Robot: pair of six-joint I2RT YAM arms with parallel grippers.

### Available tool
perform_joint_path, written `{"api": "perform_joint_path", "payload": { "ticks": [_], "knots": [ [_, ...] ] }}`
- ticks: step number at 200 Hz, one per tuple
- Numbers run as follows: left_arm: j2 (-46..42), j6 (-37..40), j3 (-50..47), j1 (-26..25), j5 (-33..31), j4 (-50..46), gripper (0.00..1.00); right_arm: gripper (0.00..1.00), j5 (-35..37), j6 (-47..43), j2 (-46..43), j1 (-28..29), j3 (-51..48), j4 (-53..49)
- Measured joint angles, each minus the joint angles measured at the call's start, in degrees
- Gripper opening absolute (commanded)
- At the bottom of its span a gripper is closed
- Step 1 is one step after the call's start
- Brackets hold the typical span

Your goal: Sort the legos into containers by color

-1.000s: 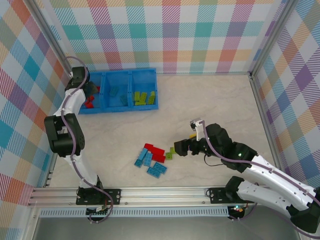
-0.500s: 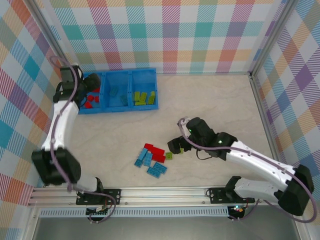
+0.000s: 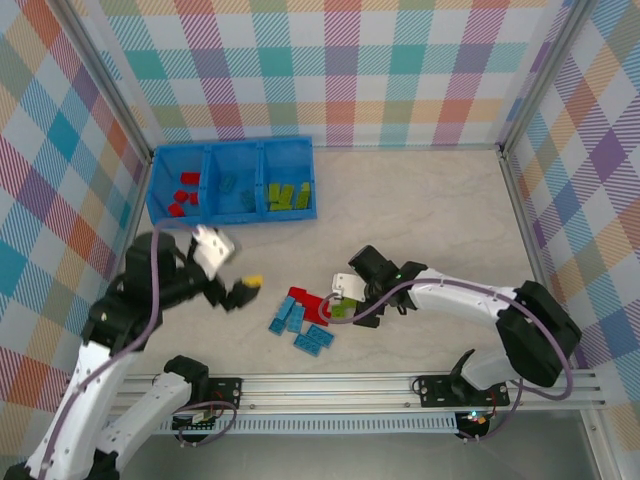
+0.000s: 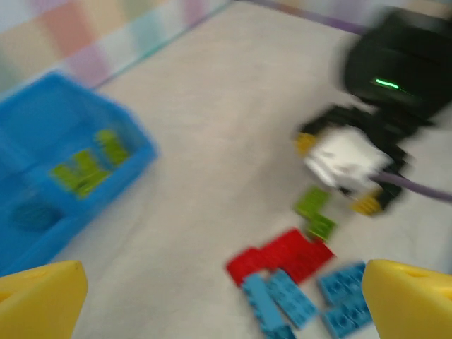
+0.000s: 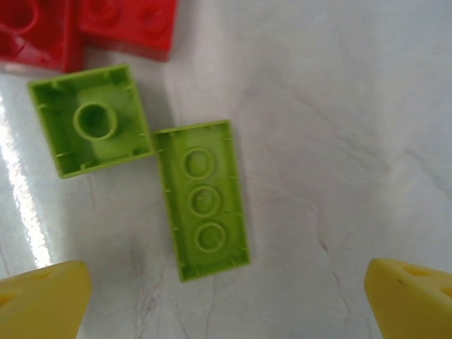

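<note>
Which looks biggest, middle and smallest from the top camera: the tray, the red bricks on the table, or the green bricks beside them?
1. Tray, by far the largest.
2. Red bricks.
3. Green bricks, smallest, though partly covered from above, so less sure.

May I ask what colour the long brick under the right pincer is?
Lime green; the long brick shows best in the right wrist view.

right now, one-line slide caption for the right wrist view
Open right claw above two upturned lime green bricks, red bricks beside them.
</note>
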Motion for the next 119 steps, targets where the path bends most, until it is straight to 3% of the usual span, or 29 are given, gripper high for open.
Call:
{"api": "perform_joint_path", "payload": {
  "ticks": [34, 73, 96, 119],
  "knots": [
    [-8.9, 8.0, -6.9, -0.9, 7.8, -1.9, 1.00, 0.75, -5.5, -4.2, 4.3, -2.6, 2.4, -1.8],
    [-10.3, 11.5, -10.9, -4.8, 9.8, -1.6, 1.00, 0.65, -8.9, -6.4, 9.4, -5.9, 5.9, -2.9],
    [-10.1, 12.0, -14.0, -8.5, 9.8, -0.5, 1.00, 0.44, -9.5, -7.8, 12.4, -6.8, 7.3, -4.2],
    [-8.8, 12.9, -16.2, -11.8, 9.3, 1.5, 1.00, 0.34, -10.3, -9.5, 13.9, -7.0, 8.7, -6.6]
  ]
}}
